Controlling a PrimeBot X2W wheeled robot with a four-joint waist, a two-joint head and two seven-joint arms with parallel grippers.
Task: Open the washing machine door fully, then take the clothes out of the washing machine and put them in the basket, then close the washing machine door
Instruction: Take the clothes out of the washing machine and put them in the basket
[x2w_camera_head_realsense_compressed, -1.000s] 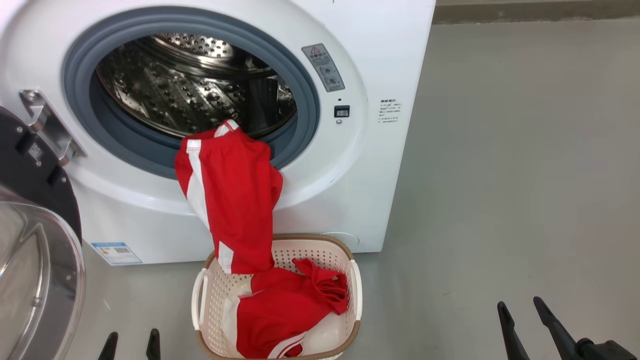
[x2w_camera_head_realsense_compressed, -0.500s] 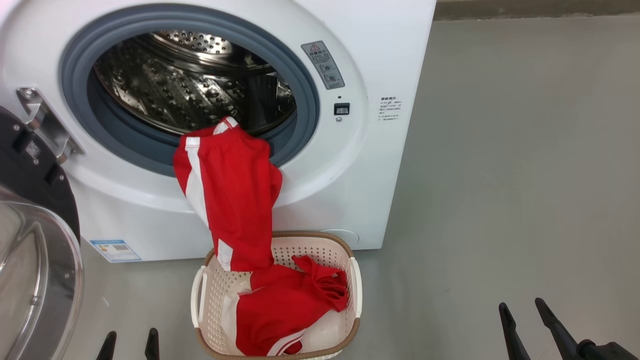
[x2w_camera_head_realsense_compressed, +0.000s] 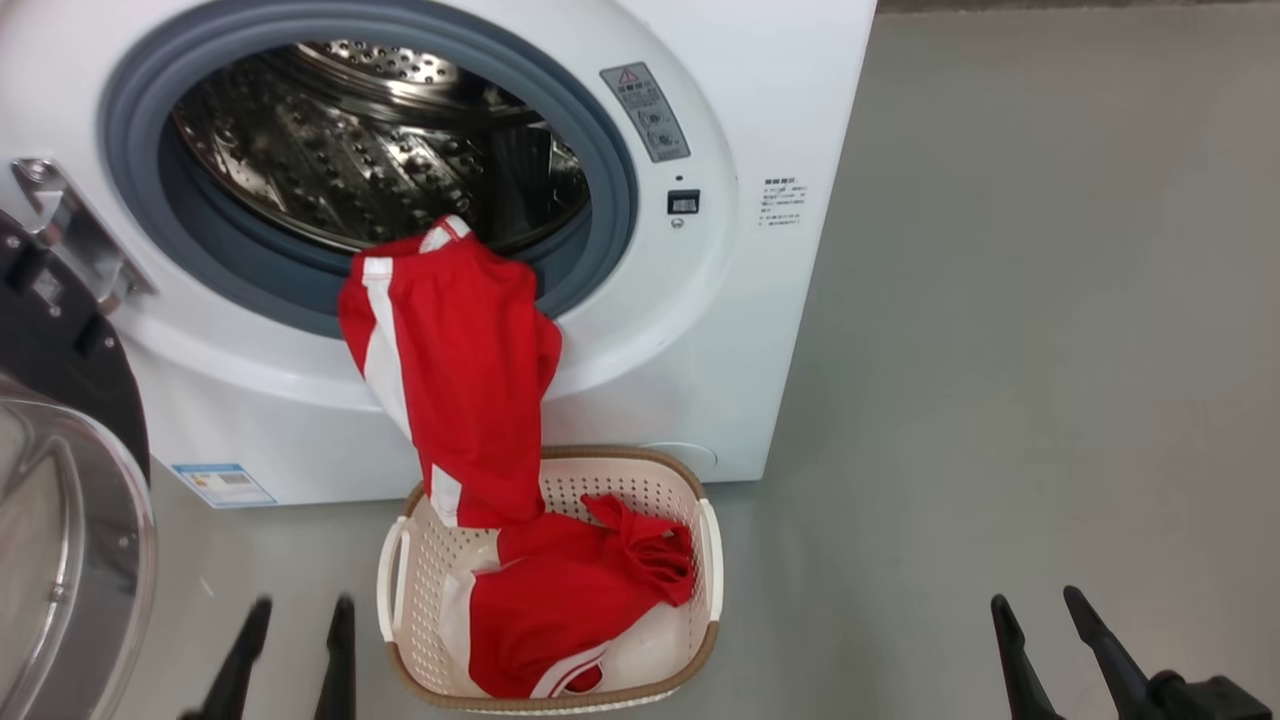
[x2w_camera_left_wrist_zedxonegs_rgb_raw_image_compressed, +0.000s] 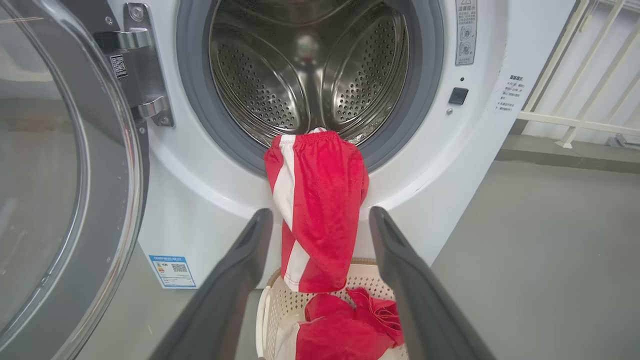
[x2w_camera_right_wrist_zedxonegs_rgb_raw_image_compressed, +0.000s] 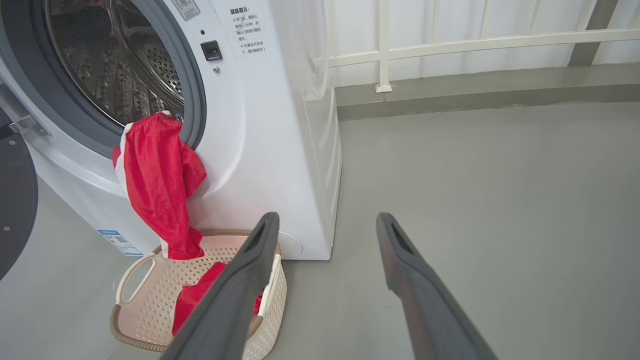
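Observation:
The white washing machine (x2w_camera_head_realsense_compressed: 760, 90) stands with its door (x2w_camera_head_realsense_compressed: 60, 520) swung open to the left. One red garment with white stripes (x2w_camera_head_realsense_compressed: 455, 370) hangs from the drum's grey rim down into the cream basket (x2w_camera_head_realsense_compressed: 400, 580) on the floor below. Another red garment (x2w_camera_head_realsense_compressed: 560, 610) lies inside the basket. My left gripper (x2w_camera_head_realsense_compressed: 297, 612) is open at the lower left, just left of the basket, and in its wrist view the hanging garment (x2w_camera_left_wrist_zedxonegs_rgb_raw_image_compressed: 315, 210) shows between its fingers, farther off. My right gripper (x2w_camera_head_realsense_compressed: 1036, 609) is open over the bare floor at the lower right.
Grey floor (x2w_camera_head_realsense_compressed: 1050, 350) stretches to the right of the machine. A white railing (x2w_camera_right_wrist_zedxonegs_rgb_raw_image_compressed: 450, 45) and a low kerb run behind it. The open door's black rim (x2w_camera_left_wrist_zedxonegs_rgb_raw_image_compressed: 135, 165) and glass bowl stand close on the left.
My left gripper has moved slightly farther into the head view beside the basket. The head view has tilted slightly, shifting the machine and basket upward. The clothes have not moved.

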